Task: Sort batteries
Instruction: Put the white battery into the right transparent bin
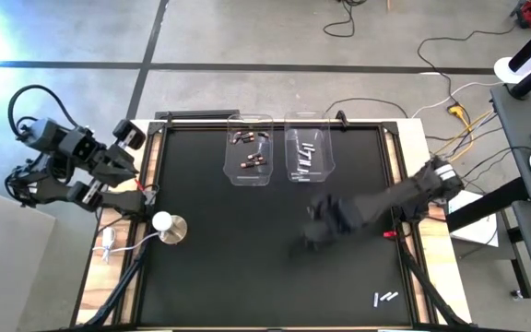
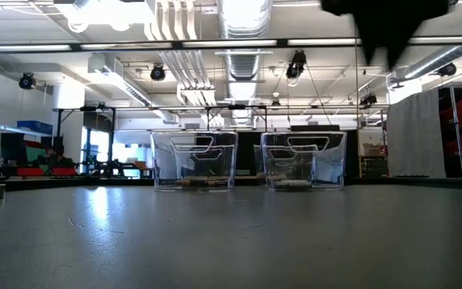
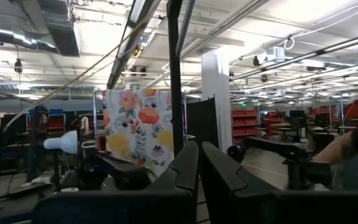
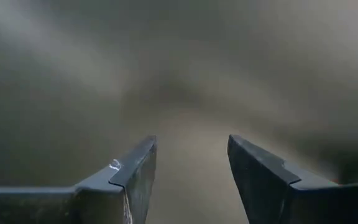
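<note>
Two clear bins stand at the table's far middle. The left bin [image 1: 250,149] holds dark copper-tinted batteries [image 1: 252,162]. The right bin [image 1: 309,153] holds silvery-white batteries [image 1: 304,155]. A few silvery batteries [image 1: 386,298] lie loose on the mat near the table's near right corner. My right gripper [image 1: 310,235] hangs over the mat's middle right, open, with only blurred mat between its fingers [image 4: 191,146]. It is near of the right bin and far of the loose batteries. My left gripper [image 1: 141,190] waits at the table's left edge, its fingers shut [image 3: 199,158].
A white round-based lamp [image 1: 167,227] stands near the table's left edge. A small red object [image 1: 390,234] lies at the right edge beside my right arm. In the low view both bins [image 2: 195,160] [image 2: 303,160] stand side by side, with bare mat near of them.
</note>
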`<move>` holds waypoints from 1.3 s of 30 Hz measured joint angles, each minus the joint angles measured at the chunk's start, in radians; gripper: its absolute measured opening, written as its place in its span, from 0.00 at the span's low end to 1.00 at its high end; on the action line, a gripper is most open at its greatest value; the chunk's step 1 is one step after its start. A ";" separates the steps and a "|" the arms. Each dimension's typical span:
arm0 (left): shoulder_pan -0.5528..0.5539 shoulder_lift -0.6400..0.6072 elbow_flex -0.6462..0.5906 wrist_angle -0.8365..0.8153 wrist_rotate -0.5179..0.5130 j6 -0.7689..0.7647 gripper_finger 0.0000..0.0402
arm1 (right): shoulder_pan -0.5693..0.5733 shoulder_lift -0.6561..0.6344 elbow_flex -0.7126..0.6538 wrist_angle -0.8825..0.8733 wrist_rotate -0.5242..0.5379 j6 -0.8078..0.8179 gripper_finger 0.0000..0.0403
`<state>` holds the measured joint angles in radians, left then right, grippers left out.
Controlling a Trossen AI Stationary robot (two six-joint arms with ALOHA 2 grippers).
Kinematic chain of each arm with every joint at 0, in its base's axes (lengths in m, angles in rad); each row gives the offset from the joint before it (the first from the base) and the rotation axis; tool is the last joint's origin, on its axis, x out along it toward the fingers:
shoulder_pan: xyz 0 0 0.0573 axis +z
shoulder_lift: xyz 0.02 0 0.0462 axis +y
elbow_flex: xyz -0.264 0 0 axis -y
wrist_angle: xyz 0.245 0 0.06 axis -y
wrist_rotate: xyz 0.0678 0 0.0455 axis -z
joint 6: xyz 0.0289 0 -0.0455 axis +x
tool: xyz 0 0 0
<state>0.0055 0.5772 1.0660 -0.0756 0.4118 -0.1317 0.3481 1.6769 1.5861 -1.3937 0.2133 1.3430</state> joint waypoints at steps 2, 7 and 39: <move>0.000 0.005 0.000 0.003 -0.001 0.020 0.00 | 0.061 0.030 -0.021 0.014 -0.150 0.111 0.48; 0.001 0.031 0.000 0.000 -0.004 0.059 0.00 | 0.230 0.095 -0.114 0.206 -0.320 0.285 0.48; 0.004 0.247 0.000 0.312 -0.091 -0.143 0.00 | 0.621 0.196 -0.326 0.492 -0.500 0.995 0.42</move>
<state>0.0093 0.8245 1.0657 0.2368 0.3210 -0.2749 0.9687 1.8729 1.2604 -0.9019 -0.2864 2.3379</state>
